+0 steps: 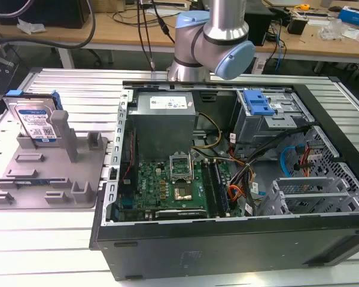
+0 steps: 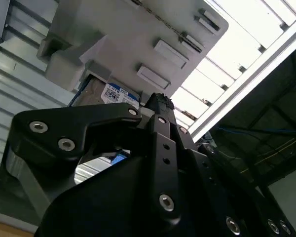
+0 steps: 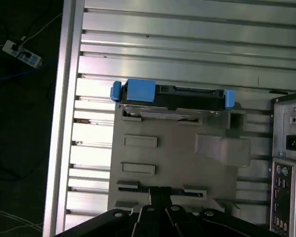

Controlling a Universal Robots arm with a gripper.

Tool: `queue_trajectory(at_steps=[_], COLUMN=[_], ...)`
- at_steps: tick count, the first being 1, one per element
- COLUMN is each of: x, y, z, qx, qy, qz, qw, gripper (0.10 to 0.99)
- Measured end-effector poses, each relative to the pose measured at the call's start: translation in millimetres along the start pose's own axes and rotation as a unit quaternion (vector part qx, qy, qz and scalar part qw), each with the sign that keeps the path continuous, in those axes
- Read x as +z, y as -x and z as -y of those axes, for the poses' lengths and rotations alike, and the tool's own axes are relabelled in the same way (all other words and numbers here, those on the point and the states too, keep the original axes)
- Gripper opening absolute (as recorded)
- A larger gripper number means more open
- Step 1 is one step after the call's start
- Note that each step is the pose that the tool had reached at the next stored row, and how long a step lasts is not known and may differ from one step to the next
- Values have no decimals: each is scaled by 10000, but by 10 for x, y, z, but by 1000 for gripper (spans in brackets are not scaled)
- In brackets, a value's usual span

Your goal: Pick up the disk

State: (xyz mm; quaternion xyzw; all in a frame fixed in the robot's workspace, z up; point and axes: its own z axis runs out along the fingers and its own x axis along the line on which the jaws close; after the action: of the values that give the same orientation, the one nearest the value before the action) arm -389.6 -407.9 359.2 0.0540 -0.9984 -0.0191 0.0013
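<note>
The jaws are seen closed together, with nothing held between them. The disk (image 1: 37, 122) is stood on edge at one end of the tray (image 1: 48, 185), well apart from the gripper (image 3: 155, 190). An open case (image 1: 227, 239) is set just beside the tray, on the exterior view's right.

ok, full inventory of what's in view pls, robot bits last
disk: 1, silver-grey with blue rails, upright in the fixture tray, exterior view's left
fixture tray: 1, grey, on the table
computer case: 1, black, open, exterior view's right of the tray
motherboard: 1, green, inside the case
latch piece: 1, blue, inside the case
table: 1, silver, slatted
arm: 1, silver and light blue, beyond the case
gripper: 1, black, shut, apart from the disk
</note>
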Motion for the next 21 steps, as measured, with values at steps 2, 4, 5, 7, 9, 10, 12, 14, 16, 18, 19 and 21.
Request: queue_trajectory(at_steps=[2, 4, 5, 7, 9, 10, 12, 14, 16, 18, 19, 21], x=[1, 2, 3, 6, 11, 15, 18, 21, 25, 30, 32, 36], y=[0, 0, 0, 0, 0, 0, 0, 0, 0, 0, 0, 0], z=[0, 0, 0, 0, 0, 1, 1, 1, 1, 1, 1, 2], qx=[-245, -455, -571, -843, -1185, -1473, -1648, -1857, -2106, -2382, -2474, -2661], qy=[0, 0, -1, -1, -1, -1, -1, -1, -1, -1, -1, -1], qz=[-9, -18, -22, -32, -45, -57, -63, -71, -81, -91, -95, -102], qw=[9997, 9990, 9984, 9964, 9929, 9891, 9863, 9826, 9775, 9712, 9689, 9639], gripper=[106, 106, 106, 106, 106, 106, 169, 298, 357, 478, 478, 600])
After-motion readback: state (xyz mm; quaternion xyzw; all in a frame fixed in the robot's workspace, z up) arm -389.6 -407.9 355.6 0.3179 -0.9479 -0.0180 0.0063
